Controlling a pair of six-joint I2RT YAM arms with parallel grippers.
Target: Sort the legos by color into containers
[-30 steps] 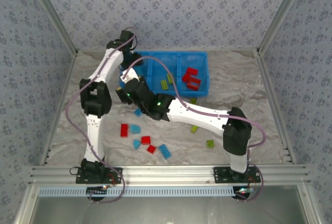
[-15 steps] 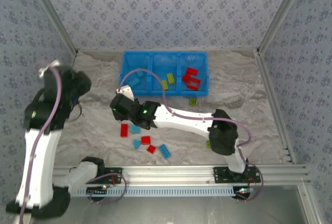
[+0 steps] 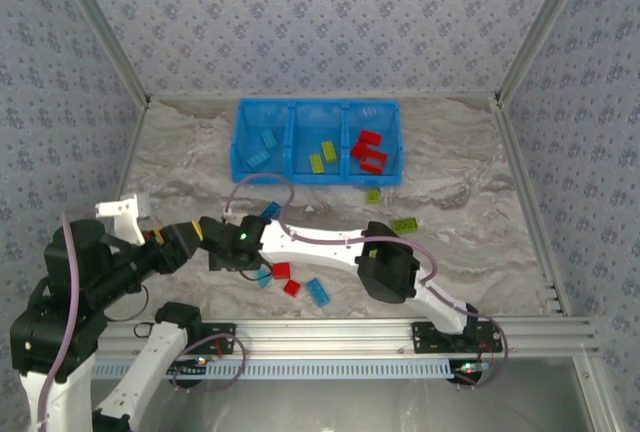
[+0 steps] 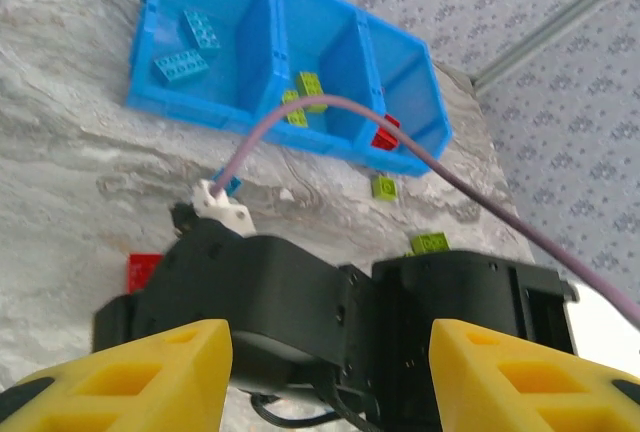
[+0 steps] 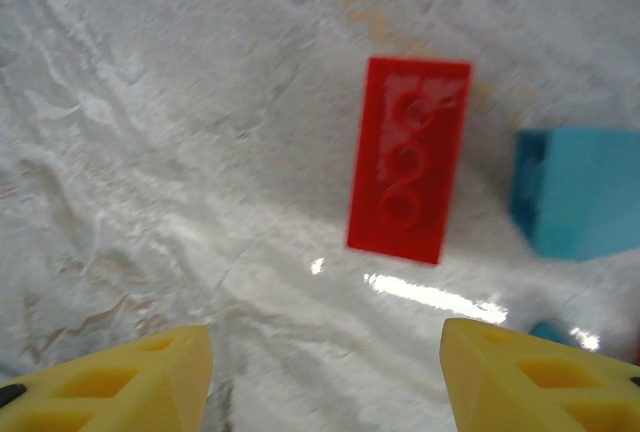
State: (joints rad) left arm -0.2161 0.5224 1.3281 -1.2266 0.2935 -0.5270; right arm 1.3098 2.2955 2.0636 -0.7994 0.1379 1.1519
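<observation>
From above, my right gripper (image 3: pixel 228 252) is stretched far over to the left side of the table (image 3: pixel 470 252). It sits low over the near-left end of the loose legos, just beside a red brick (image 3: pixel 281 270) and a light blue one (image 3: pixel 318 291). My left gripper (image 3: pixel 195 234) hangs close beside it, so the two wrists are crowded together. The blue bin (image 3: pixel 237 157) lies well beyond both, against the back. Through my left wrist camera, my yellow fingers (image 4: pixel 150 367) stand apart with nothing between them. The black body of my right arm (image 4: pixel 300 312) is straight ahead, with a corner of red brick (image 4: pixel 143 267) peeking out past its left side. Beyond it the bin (image 4: pixel 285 127) holds blue legos in its left compartment, green in the middle and red on the right. Through my right wrist camera, the target red brick (image 5: pixel 410 172) lies flat on the table, studs down. It is ahead of my right gripper (image 5: pixel 325 337) and a little to the right of centre. Its long axis runs nearly straight away from me, so my jaws would close across its short sides. A light blue brick (image 5: pixel 575 192) sits close on its right, which I judge could foul that finger. The jaws are moderately wide, empty and touching nothing. The right arm is the nearer one for this pick.
</observation>
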